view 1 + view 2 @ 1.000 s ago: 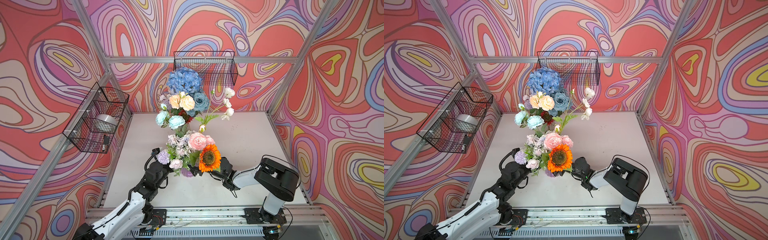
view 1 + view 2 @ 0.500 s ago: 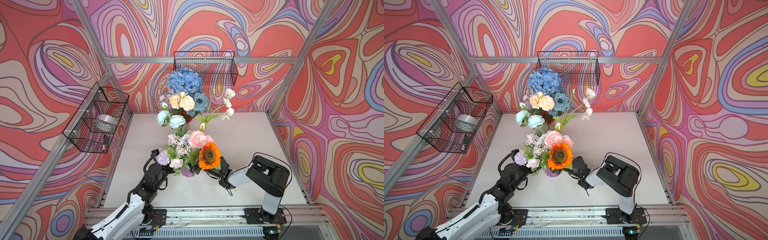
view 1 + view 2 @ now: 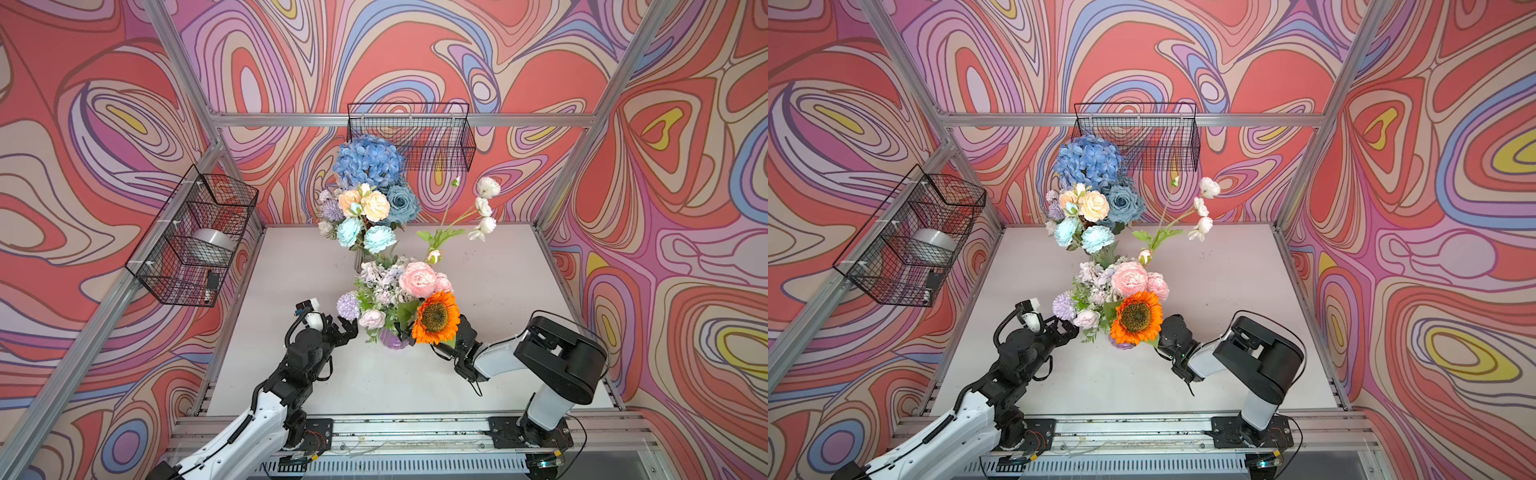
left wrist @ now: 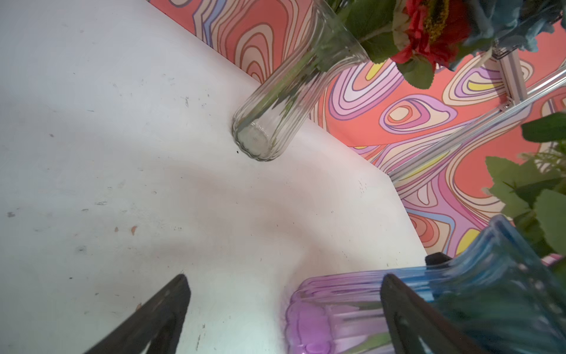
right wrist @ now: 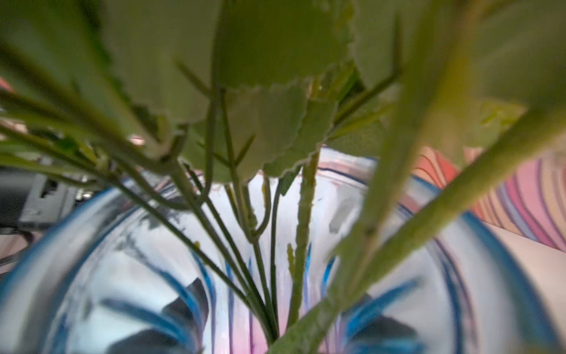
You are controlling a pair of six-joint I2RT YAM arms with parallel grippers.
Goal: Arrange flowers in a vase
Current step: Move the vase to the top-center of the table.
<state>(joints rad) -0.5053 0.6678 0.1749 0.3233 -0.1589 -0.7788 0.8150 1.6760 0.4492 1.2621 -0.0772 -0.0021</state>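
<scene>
Flowers (image 3: 411, 282) stand bunched in a purple-and-blue glass vase (image 3: 390, 340) toward the front of the worktop (image 3: 498, 291), an orange sunflower (image 3: 435, 318) foremost. Left tool (image 3: 348, 328) gapes wide beside the vase, holding nothing. Right tool (image 3: 407, 336) lies under the sunflower at the vase; its grip cannot be told. Further blooms (image 3: 368, 195) fill a clear ribbed vase (image 4: 275, 101) behind.

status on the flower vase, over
left claw open, near purple vase. right claw looks astride it, grip unclear. flowers standing in it. sunflower hides right claw from above.
</scene>
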